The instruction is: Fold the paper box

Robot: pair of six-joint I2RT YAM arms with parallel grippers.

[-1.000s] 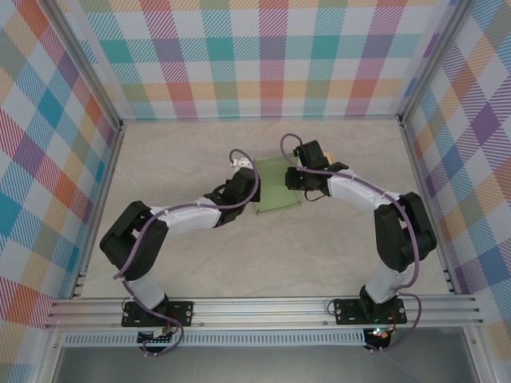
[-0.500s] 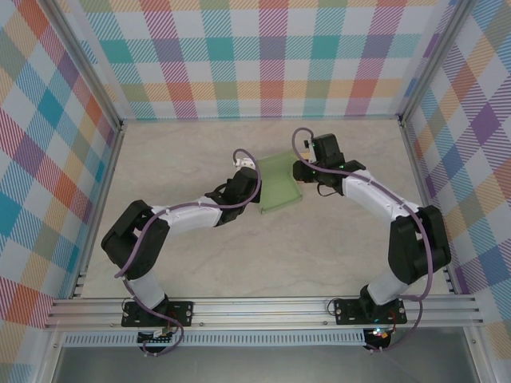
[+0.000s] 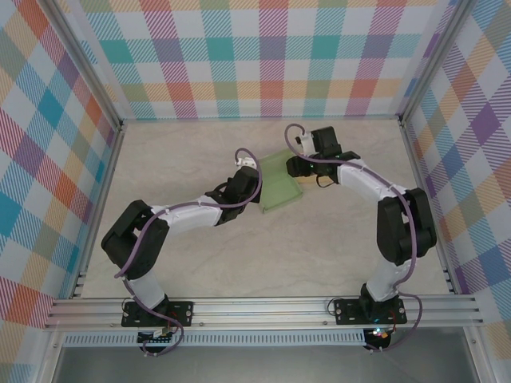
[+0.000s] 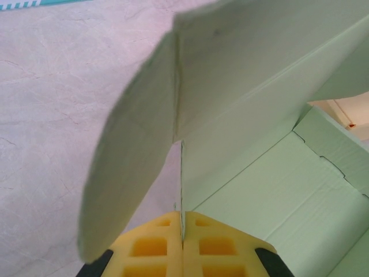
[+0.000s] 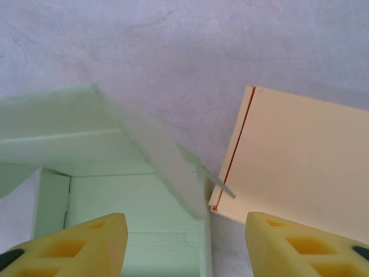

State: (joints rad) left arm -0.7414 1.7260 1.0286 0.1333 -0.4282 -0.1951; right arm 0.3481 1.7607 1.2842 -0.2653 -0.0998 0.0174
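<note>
**The loose flap sits right between our open right fingers**

The green paper box (image 3: 279,185) lies in the middle of the tabletop (image 3: 263,255), at the centre of the top picture, with one arm on each side of it. Our left fingers (image 4: 151,251) are pressed together on a thin upright wall of the box, at the bottom of the left wrist picture. The wall runs straight up from that pinch. We think this side is held firm.

Our right fingers (image 5: 81,242) are spread wide, one at the lower left and one at the lower right of the right wrist picture. They hold nothing. A thin green flap of the box sits in the gap, a little above them in the frame. Its edge slants from the upper left down to the lower middle. On the right, just past the flap, a pale peach board (image 5: 300,156) lies flat on the tabletop. The tip of the flap seems to touch or cross its edge, but we cannot tell which.

We think the next move is for the right arm, since the left one is busy holding. The fingers would need to go forward, up in the picture, and close across the slant of the flap, not along it. We should mind the peach board and pinch only the flap.
</note>
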